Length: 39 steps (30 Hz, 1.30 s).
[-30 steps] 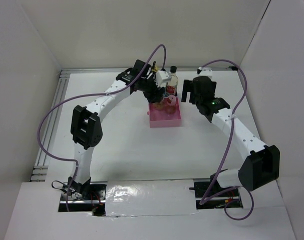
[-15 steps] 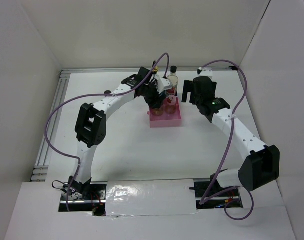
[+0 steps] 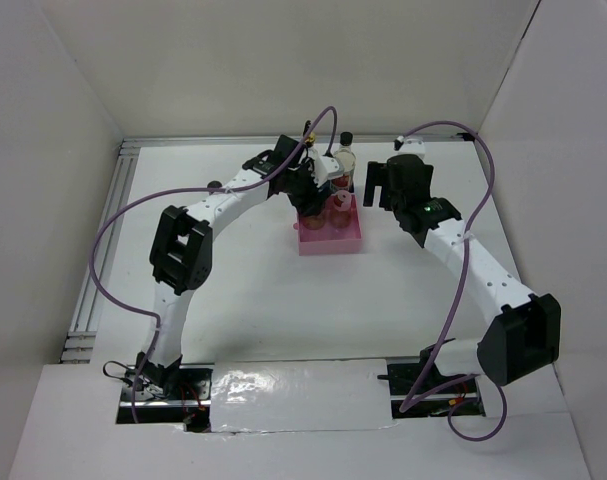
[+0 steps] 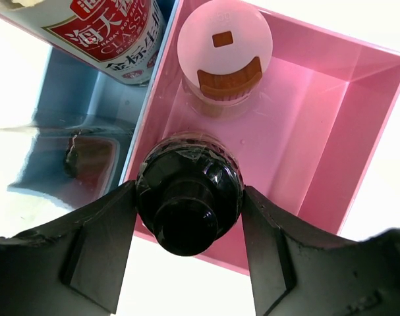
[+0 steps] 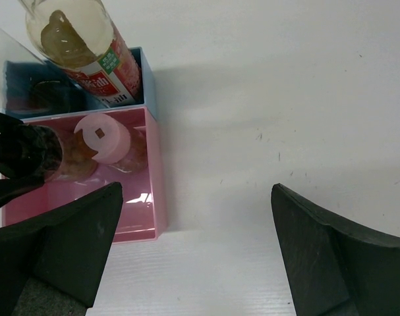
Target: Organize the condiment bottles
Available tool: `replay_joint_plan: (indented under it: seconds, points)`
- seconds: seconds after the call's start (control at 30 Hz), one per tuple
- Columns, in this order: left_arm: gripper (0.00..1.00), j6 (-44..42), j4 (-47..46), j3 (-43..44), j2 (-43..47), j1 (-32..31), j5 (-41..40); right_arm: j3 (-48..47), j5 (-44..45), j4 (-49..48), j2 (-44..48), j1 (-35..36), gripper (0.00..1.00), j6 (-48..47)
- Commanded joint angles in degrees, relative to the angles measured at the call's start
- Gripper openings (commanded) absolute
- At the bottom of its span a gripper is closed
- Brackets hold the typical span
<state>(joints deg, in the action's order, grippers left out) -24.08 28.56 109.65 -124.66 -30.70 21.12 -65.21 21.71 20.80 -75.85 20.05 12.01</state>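
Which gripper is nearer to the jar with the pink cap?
Left. The left gripper is opening around a dark-lidded jar just beside the pink-capped jar in the pink tray; the right gripper hangs open over the table beside that tray.

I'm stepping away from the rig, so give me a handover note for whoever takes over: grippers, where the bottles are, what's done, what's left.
Left gripper: opening around a dark-lidded jar, inside the pink tray on the side next to the blue tray.
Right gripper: open, empty, over bare table beside the pink tray.
Done: pink-capped jar stands in the pink tray; red-label bottle stands in the blue tray.
Left: release the dark-lidded jar. The other jars and bottle are not clearly visible, so check them.
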Motion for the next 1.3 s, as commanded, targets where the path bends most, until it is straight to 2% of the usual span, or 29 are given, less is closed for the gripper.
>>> replay_joint_plan:
  seconds: [0.0, 0.17, 0.23, 0.3, 0.73, 0.93, 1.17, 1.27]
  points:
    - [0.72, -0.36, -2.45, -0.40, 2.14, -0.33, 1.46, 0.17, -0.36, -0.76, 2.47, -0.37, 1.00, -0.85]
    - [0.84, -0.09, -2.45, -0.05, 3.02, -0.33, 1.99, 0.17, -1.41, -0.93, 2.55, -0.37, 1.00, -0.76]
    - [0.94, -0.09, -2.02, 0.48, 3.11, -0.33, 1.82, 0.26, -1.67, -1.11, 2.82, -0.28, 1.00, -0.76]
    - [0.99, 0.08, -1.66, 1.01, 3.20, -0.33, 1.90, 0.35, -2.03, -0.85, 2.99, -0.10, 1.00, -0.76]
    - [0.99, 1.93, 2.38, 0.48, 9.61, -0.50, 6.03, 0.70, -3.43, -0.93, 2.82, 1.04, 1.00, -1.46]
    - [0.99, 1.40, 3.78, -2.50, 14.53, -0.68, 6.91, 0.08, -3.87, -1.28, 2.29, 1.83, 1.00, -2.08]
    - [0.99, 1.84, 9.04, -2.16, 19.27, -0.59, 8.49, -0.62, -4.57, -1.55, 1.76, 2.45, 1.00, -2.69]
    - [0.99, 4.64, 12.47, -1.10, 21.38, 0.02, 10.24, -1.06, -4.84, -1.55, 1.50, 2.71, 1.00, -2.78]
